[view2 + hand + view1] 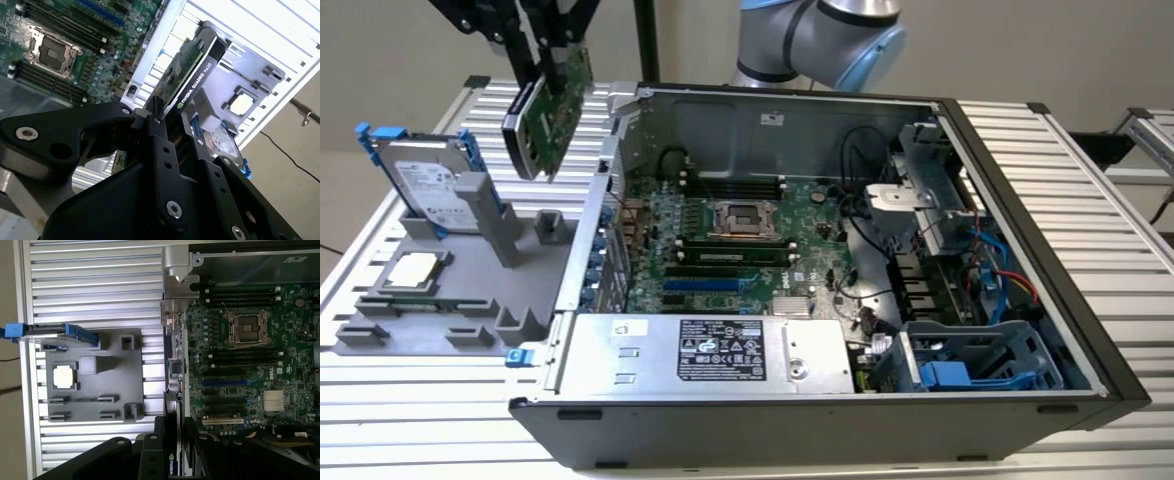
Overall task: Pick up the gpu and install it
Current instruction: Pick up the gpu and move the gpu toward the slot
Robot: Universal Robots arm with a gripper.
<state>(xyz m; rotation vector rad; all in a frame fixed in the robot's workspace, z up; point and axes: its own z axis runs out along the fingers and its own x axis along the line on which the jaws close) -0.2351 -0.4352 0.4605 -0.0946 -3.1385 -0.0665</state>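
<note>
Black two-finger gripper pinches the thin green gpu card with black cooler by its long top edge.
We see it hanging aloft, long axis roughly level, just outside the open grey computer case's wall.

Both wrist views — high up beside motherboard

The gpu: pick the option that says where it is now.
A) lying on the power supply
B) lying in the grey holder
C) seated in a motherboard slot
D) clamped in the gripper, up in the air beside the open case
D: in the exterior view the gpu hangs clamped in the gripper, clear of the grey holder and outside the open case.
</note>
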